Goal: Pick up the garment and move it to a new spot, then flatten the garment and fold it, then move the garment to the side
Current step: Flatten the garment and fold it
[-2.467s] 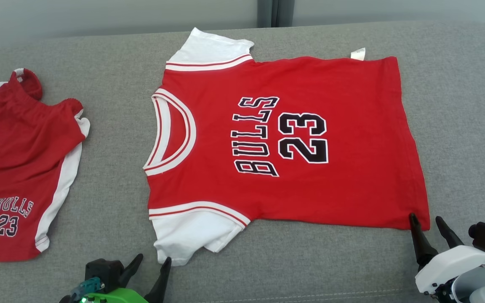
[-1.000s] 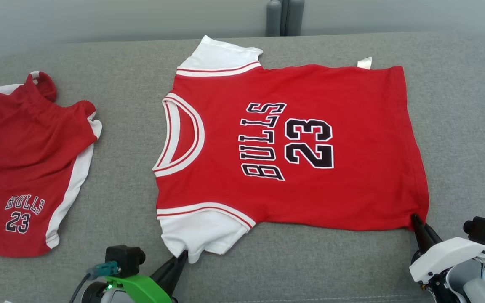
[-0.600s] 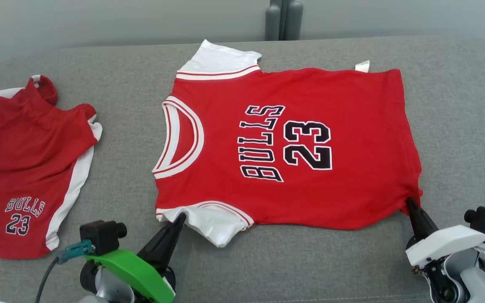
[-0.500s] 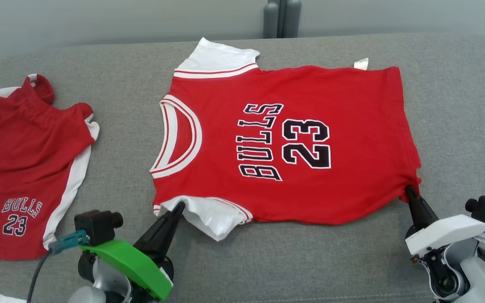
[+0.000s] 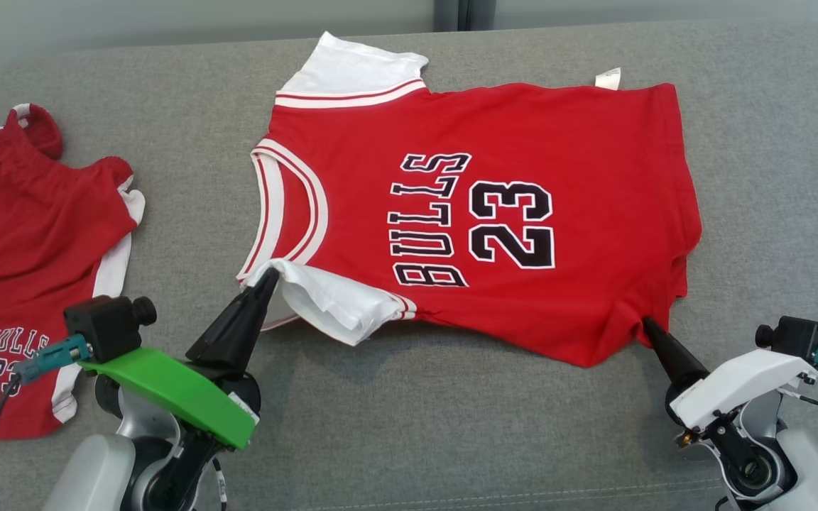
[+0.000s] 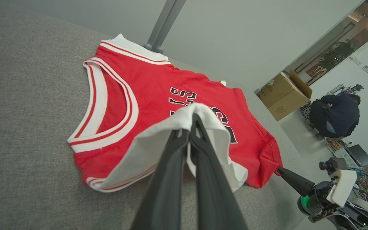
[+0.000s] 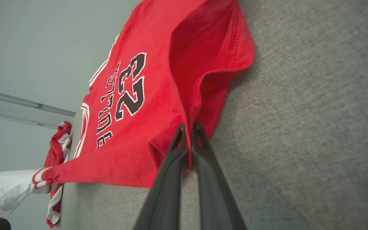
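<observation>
A grey fabric surface [image 5: 451,426] holds matching red shorts [image 5: 25,234] at left, well apart from the red Bulls 23 jersey [image 5: 593,177] at centre, neckline facing left. The left gripper [image 5: 270,275] is clamped on the near white sleeve [image 5: 331,301], held up. The right gripper [image 5: 645,323] pinches the bunched near hem corner.

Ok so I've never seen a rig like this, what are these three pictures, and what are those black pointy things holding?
This is a two-armed robot. One picture comes from a camera on its head, looking down at a grey padded surface; the other two come from cameras on its wrists. The black points are its grippers. The left gripper is shut on the white sleeve of a red jersey; the right gripper is shut on its hem corner. Red shorts lie apart at the left.
</observation>
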### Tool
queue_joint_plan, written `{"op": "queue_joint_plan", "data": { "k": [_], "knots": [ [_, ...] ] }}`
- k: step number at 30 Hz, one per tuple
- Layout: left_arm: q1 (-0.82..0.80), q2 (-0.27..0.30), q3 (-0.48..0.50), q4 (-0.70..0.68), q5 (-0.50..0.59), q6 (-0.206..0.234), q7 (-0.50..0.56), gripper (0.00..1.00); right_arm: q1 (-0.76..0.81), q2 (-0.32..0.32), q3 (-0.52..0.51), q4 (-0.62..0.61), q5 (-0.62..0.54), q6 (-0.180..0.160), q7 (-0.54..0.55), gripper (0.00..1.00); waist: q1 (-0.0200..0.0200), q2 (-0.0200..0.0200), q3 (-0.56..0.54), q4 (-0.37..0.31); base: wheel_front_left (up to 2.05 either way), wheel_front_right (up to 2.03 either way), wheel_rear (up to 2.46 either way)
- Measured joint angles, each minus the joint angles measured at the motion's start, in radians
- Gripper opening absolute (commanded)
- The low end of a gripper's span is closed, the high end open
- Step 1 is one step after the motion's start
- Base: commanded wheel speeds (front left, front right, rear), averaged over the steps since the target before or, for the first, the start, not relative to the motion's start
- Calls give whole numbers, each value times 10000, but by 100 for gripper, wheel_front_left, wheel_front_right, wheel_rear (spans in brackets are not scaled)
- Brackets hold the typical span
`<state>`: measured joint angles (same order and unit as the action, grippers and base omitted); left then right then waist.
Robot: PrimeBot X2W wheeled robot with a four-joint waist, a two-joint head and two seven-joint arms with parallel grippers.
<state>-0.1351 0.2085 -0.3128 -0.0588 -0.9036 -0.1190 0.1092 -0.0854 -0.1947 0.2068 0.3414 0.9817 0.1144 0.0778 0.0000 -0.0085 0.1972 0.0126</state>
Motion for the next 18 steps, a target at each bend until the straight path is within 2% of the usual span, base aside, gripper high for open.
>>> {"op": "queue_joint_plan", "data": {
  "k": [9,18],
  "knots": [
    [-90,17,178,-213,-132,8,54,0,182,-236,-435,-1728,2061,84,1156,0,0,0,222,-160,0,0,0],
    [-631,-15,297,-527,-161,144,128,0,117,-654,-1099,-2905,2941,84,1534,0,0,0,686,-230,0,0,0]
  ]
}}
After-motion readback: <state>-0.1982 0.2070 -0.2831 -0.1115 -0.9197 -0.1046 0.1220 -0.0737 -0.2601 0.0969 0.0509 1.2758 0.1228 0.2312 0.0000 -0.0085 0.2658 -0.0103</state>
